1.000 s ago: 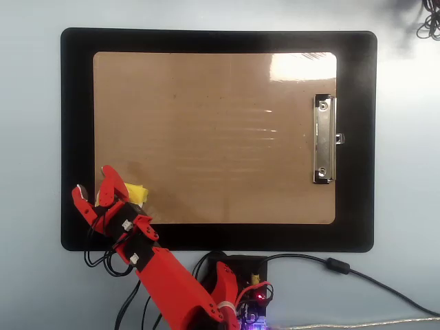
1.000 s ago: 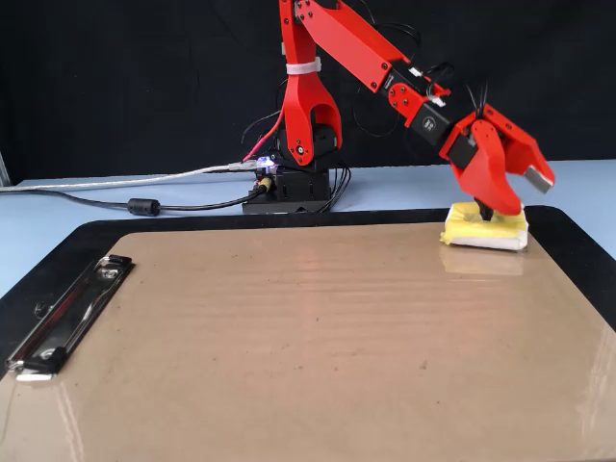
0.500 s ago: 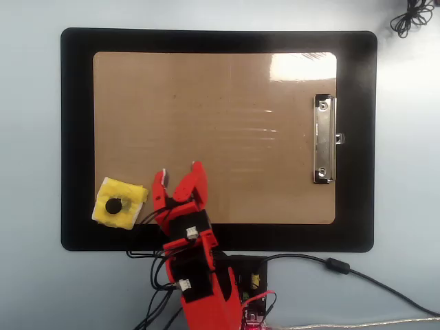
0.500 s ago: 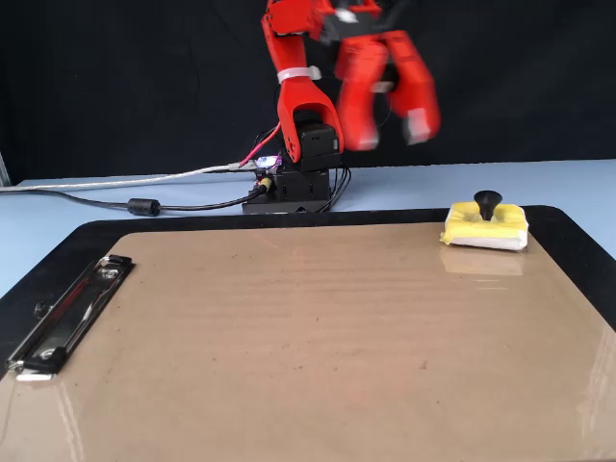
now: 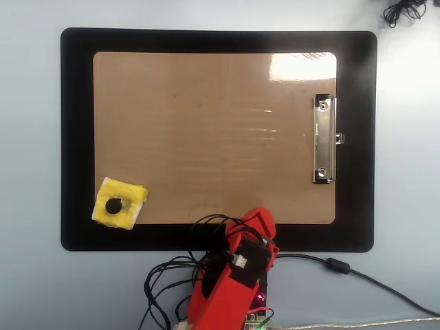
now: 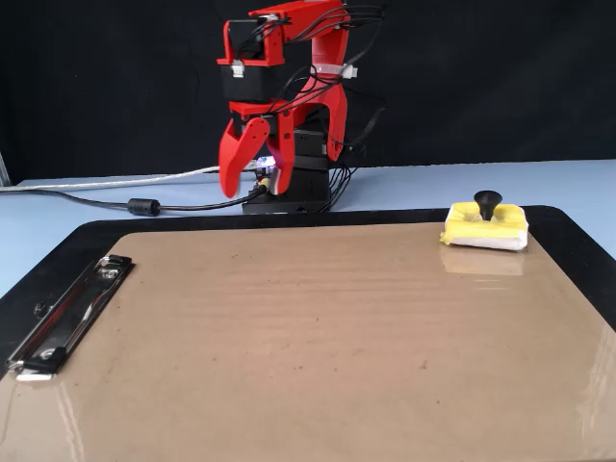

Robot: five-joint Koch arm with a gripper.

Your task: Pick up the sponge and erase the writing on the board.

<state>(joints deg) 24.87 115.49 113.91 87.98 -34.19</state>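
Fixed view: the red gripper (image 6: 252, 166) hangs slightly open and empty above the board's (image 6: 318, 356) far edge, near the arm's base. Well apart, the yellow sponge (image 6: 485, 226) sits on the board's corner, black knob up.

No lettering, label, brand, number or sign can be read in either view. The board (image 5: 206, 130) shows a bare, glossy brown face with no legible writing on it, only faint specks and glare. Its metal clip (image 5: 324, 139) carries no readable stamp, and the sponge (image 5: 119, 203) at the near left corner in the overhead view bears no print. The red arm (image 6: 274, 91) and the electronics at its base (image 6: 289, 188), on the far side of the board in the fixed view, show no marking clear enough to make out.
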